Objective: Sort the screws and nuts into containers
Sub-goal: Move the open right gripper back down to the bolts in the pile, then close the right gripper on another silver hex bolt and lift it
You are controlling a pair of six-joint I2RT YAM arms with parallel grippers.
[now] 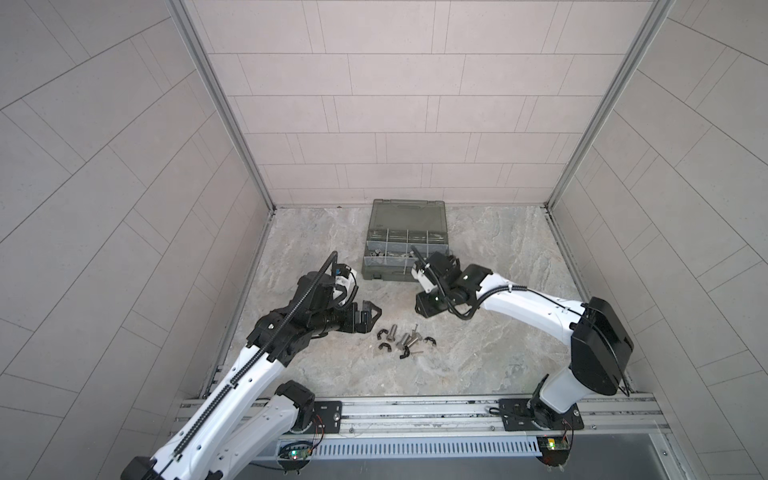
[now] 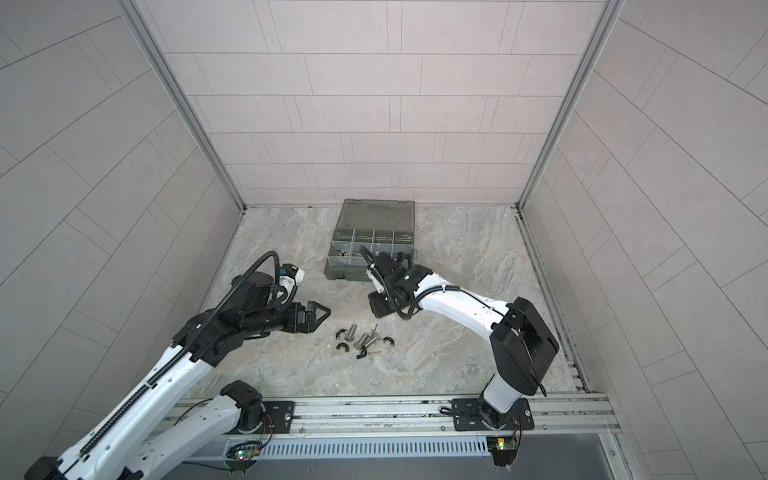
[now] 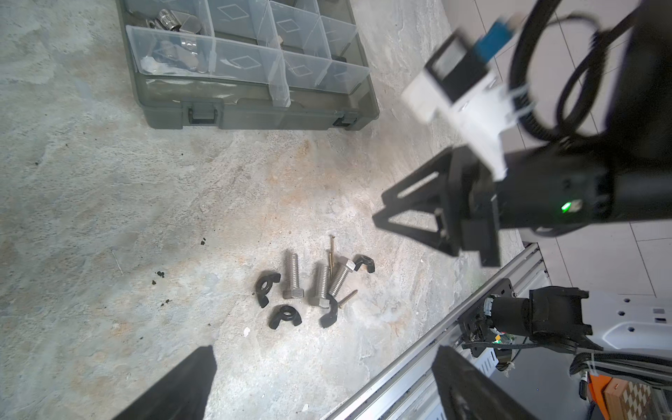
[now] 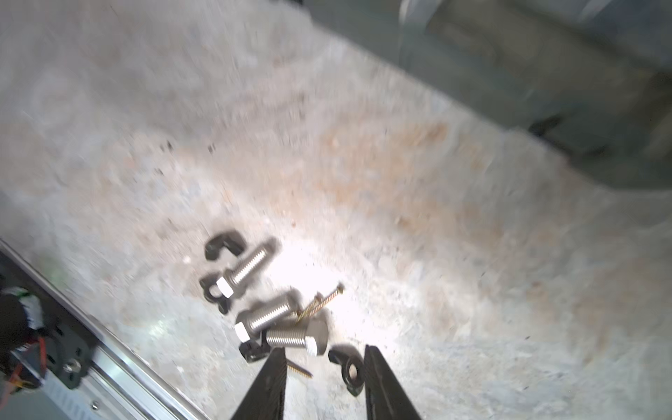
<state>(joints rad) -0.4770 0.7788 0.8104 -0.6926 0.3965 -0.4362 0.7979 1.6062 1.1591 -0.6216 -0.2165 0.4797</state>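
Note:
Three silver screws (image 3: pixel 294 274) lie in a small pile on the stone table, also seen in both top views (image 1: pixel 402 338) (image 2: pixel 360 340). Thin brass screws (image 3: pixel 331 251) and several black wing nuts (image 3: pixel 285 316) lie among them. The containers are pale-divided compartments in a dark grey-green case (image 1: pixel 405 272) (image 2: pixel 365 274) (image 3: pixel 254 116) behind the pile. My left gripper (image 1: pixel 368 318) (image 3: pixel 325 358) hovers wide open and empty left of the pile. My right gripper (image 1: pixel 424 307) (image 4: pixel 324 350) hangs partly open just above the pile. It holds nothing, and one black nut (image 4: pixel 349 367) lies beside one finger.
The case's smoky lid (image 1: pixel 409 214) stands open toward the back wall. Silver pieces (image 3: pixel 174 22) lie in one left compartment. Tiled walls close in the back and both sides. A metal rail (image 1: pixel 415 409) with both arm bases runs along the front edge.

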